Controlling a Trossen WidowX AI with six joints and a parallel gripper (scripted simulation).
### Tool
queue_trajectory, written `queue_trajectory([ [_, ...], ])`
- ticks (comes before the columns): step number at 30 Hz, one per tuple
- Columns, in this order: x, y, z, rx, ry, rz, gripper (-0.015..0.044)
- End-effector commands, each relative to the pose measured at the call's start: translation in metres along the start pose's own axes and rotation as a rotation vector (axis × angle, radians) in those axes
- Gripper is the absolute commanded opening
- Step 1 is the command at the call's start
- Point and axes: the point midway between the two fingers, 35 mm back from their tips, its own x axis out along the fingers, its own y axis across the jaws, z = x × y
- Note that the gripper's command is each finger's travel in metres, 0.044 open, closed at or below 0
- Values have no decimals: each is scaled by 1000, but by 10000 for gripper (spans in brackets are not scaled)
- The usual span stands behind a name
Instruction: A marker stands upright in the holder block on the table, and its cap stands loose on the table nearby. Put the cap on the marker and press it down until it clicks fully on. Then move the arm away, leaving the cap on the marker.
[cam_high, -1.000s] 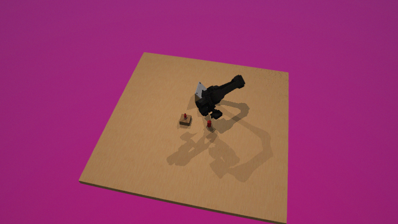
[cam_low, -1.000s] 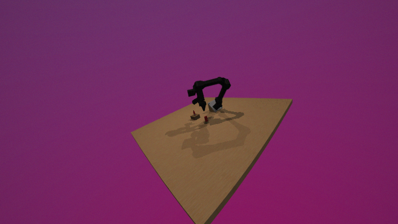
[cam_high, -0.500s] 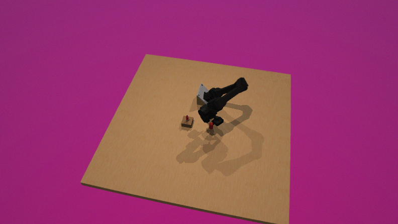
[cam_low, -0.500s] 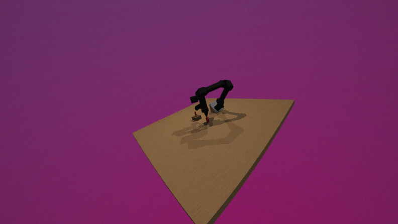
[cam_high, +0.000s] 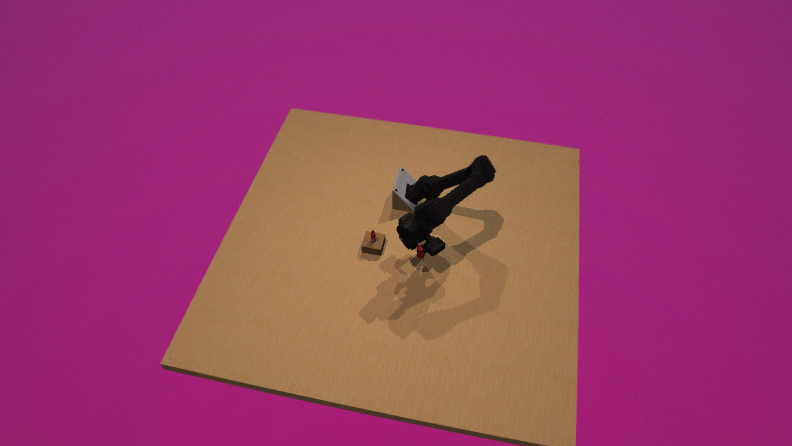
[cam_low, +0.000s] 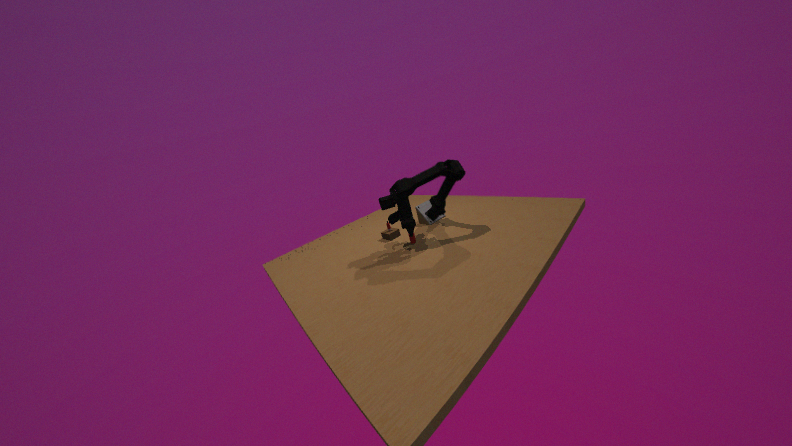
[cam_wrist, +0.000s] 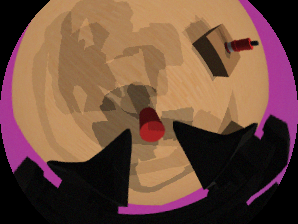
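My tool (cam_wrist: 154, 137) stands apart around the one red cap (cam_wrist: 150, 125), not clamped, on the tabletop (cam_high: 310, 310). One marker (cam_high: 372, 234) stands upright in one holder block (cam_high: 372, 244) nearby.

The worktop (cam_high: 332, 310) looks like pale wood, matt, with a fine straight grain running toward its near edge and a thin darker side face along that edge. The holder block (cam_high: 372, 244) reads as darker, duller wood. The cap (cam_wrist: 150, 124) is smooth red plastic with a soft sheen; the marker (cam_wrist: 241, 44) seems alike, though too small to judge. The end effector (cam_wrist: 154, 141) is matt black, probably plastic. The base plate (cam_high: 403, 182) looks like flat grey metal.
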Motion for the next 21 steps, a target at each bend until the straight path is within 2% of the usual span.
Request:
queue_trajectory([
  [1,7,1,0,2,-2,6,241],
  [19,32,1,-2,1,1,9,241],
  [21,33,1,-2,1,0,8,189],
])
